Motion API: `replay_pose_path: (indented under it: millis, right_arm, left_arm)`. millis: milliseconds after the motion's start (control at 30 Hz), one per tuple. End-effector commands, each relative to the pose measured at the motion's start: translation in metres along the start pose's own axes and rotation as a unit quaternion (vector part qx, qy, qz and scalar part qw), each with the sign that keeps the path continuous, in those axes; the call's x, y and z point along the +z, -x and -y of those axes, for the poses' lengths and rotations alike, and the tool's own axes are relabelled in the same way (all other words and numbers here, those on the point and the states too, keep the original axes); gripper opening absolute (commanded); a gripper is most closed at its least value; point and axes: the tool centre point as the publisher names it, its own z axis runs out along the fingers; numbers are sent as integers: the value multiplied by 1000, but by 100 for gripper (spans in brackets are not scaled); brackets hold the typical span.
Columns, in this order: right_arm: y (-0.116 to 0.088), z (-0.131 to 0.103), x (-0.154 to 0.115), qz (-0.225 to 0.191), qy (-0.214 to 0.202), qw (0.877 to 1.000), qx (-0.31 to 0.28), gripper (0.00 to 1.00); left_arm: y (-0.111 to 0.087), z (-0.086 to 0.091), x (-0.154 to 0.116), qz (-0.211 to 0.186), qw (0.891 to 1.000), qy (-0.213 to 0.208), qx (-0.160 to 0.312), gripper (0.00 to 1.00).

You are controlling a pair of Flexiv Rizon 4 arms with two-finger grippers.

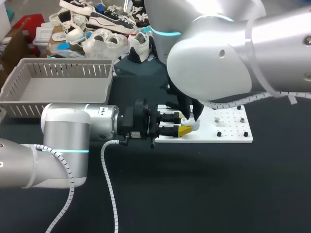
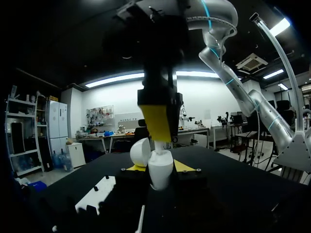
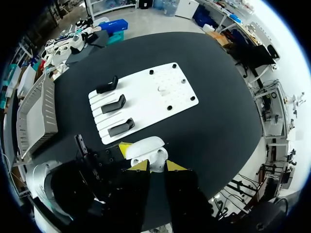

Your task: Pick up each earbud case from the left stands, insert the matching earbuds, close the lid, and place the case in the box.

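Grey slatted plastic formed the box, which sat at the far left of the dark bench. In front of it my left arm lay across the bench. The left claw was closed on the white earbud case, with a yellow-tipped finger pressed against each side. The case was held in the air above the white stand board, and its lid was swung open to one side. The right claw hung straight above the open case, very close to it; it had hold of a white earbud. Three black stands stood in a row on the end of the board nearer the box. Small black pegs dotted the board's right end.
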Motion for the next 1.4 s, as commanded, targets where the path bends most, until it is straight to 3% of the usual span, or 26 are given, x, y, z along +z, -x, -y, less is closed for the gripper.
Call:
replay_pose_path:
  millis: [33, 1233, 1267, 1300, 1333, 1400]
  right_arm:
    - [2, -3, 3, -3, -7, 1000, 0, 0]
    - [1, -1, 11, 1, -29, 1000, -6, 0]
    - [1, -1, 11, 1, -29, 1000, -6, 5]
    - [1, -1, 11, 1, -29, 1000, -6, 22]
    - [1, -1, 11, 1, -29, 1000, -6, 27]
    - [1, -1, 11, 2, -28, 1000, -6, 29]
  left_arm:
    - [-1, 0, 0, 1, 1000, 0, 1, 0]
    - [-1, 0, 0, 1, 1000, 0, 1, 0]
    - [-1, 0, 0, 1, 1000, 0, 1, 0]
    - [-1, 0, 0, 1, 1000, 0, 1, 0]
    - [-1, 0, 0, 1, 1000, 0, 1, 0]
    - [-1, 0, 0, 1, 1000, 0, 1, 0]
